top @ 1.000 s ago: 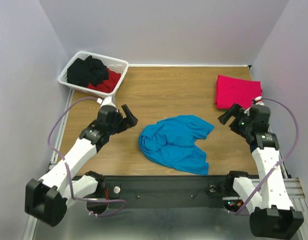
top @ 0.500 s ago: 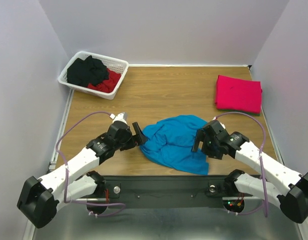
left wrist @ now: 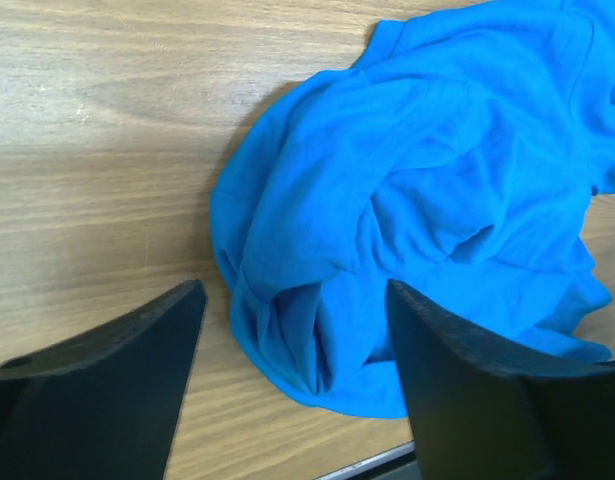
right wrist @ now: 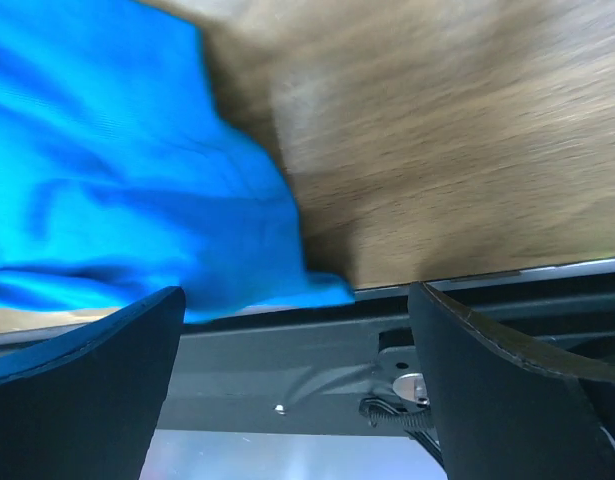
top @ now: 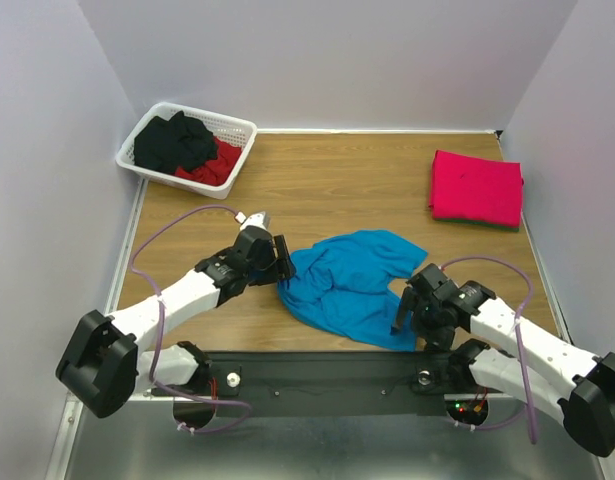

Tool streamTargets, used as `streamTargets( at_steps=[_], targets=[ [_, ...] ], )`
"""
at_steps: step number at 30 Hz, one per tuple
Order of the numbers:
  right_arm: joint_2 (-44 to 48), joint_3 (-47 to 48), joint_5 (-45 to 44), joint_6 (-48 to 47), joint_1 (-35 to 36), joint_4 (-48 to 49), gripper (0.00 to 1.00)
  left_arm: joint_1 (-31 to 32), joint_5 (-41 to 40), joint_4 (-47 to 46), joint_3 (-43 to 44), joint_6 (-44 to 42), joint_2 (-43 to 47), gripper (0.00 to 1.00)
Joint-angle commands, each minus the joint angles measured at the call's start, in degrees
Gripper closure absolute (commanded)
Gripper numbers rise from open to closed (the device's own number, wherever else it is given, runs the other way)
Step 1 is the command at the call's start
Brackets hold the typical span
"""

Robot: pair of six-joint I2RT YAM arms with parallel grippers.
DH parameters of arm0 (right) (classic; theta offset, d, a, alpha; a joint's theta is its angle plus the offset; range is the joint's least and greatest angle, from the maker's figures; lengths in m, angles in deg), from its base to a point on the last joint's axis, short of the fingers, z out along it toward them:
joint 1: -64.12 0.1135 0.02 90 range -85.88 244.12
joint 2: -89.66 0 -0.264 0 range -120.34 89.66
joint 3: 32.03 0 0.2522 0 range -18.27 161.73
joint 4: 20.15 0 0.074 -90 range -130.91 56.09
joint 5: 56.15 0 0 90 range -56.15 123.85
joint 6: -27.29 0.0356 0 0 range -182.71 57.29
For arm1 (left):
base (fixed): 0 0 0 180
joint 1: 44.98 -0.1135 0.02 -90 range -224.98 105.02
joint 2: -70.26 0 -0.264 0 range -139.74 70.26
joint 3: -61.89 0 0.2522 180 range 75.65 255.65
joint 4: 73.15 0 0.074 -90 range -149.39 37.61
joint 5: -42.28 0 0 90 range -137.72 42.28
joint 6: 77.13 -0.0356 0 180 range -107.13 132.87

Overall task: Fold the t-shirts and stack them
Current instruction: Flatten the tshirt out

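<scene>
T-shirt [top: 352,285], turquoise: soft, light, crumpled. Edges at 9 and 5 o'clock seemed the best holds; my left pincer [left wrist: 295,295] and right pincer [right wrist: 297,292] stood spread.

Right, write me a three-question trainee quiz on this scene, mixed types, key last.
1. True or false: the pink-red t-shirt lies folded at the table's far right.
2. The left gripper and right gripper stand at opposite edges of which garment? A) black one B) turquoise t-shirt C) pink-red t-shirt
3. Fill in: the white basket holds black and ___ clothes.
Key: 1 true; 2 B; 3 red.
</scene>
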Motion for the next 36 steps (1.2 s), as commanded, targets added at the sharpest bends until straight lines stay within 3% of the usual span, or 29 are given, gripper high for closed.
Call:
streamTargets(
  at_steps=[1, 2, 7, 10, 12, 13, 15, 17, 18, 19, 21, 27, 31, 36],
  targets=[
    [-1.4, -1.7, 4.3, 1.1, 0.4, 4.7, 0.02, 0.1, -1.3, -3.1, 3.0, -2.4, -2.4, 0.27],
    [-2.0, -1.9, 4.5, 0.8, 0.4, 5.6, 0.03, 0.1, -1.3, -3.0, 3.6, -2.5, -3.5, 0.32],
    [-2.0, -4.1, 7.3, 1.0, 0.4, 8.8, 0.08, 0.1, -1.6, -4.9, 4.2, -3.2, -5.9, 0.34],
    [-2.3, -5.6, 7.8, 1.3, 0.3, 10.8, 0.21, 0.1, -1.3, -5.3, 5.1, -3.7, -7.7, 0.41],
    [-2.3, -5.9, 7.6, 1.4, 0.4, 11.6, 0.37, 0.1, -1.5, -5.4, 6.0, -4.1, -9.1, 0.47],
    [-2.0, -5.8, 7.5, 1.2, 0.3, 11.8, 0.51, 0.1, -1.9, -5.4, 6.3, -4.3, -9.3, 0.51],
    [-1.5, -5.3, 7.1, 0.7, 0.3, 12.4, 0.62, 0.1, -2.8, -5.3, 7.1, -4.3, -10.4, 0.66],
    [-0.9, -4.8, 5.8, 0.5, 0.3, 12.3, 0.79, 0.1, -3.2, -4.7, 8.0, -4.1, -10.8, 0.74],
    [-0.8, -4.3, 5.1, 0.0, 0.4, 12.1, 0.96, 0.1, -3.4, -4.5, 8.1, -4.1, -11.1, 0.84],
    [-0.9, -4.0, 5.0, -0.3, 0.4, 12.0, 0.99, 0.0, -3.5, -4.4, 8.3, -4.1, -10.9, 0.89],
    [-0.9, -2.4, 4.0, -0.8, 0.3, 11.2, 0.99, 0.0, -4.5, -3.1, 8.6, -4.1, -10.0, 1.0],
    [0.4, 8.8, -8.1, -4.2, 0.3, 3.0, 0.99, -0.5, -10.2, 3.2, 11.0, -3.6, -2.6, 1.0],
    [0.7, 25.2, -20.6, -6.6, 0.4, -3.7, 1.0, -0.5, -13.8, 8.7, 16.0, -3.2, 5.1, 1.0],
    [0.1, 45.8, -32.3, -10.8, 0.3, -3.9, 1.0, -0.6, -17.5, 11.2, 25.0, -4.1, 15.5, 1.0]
  ],
)
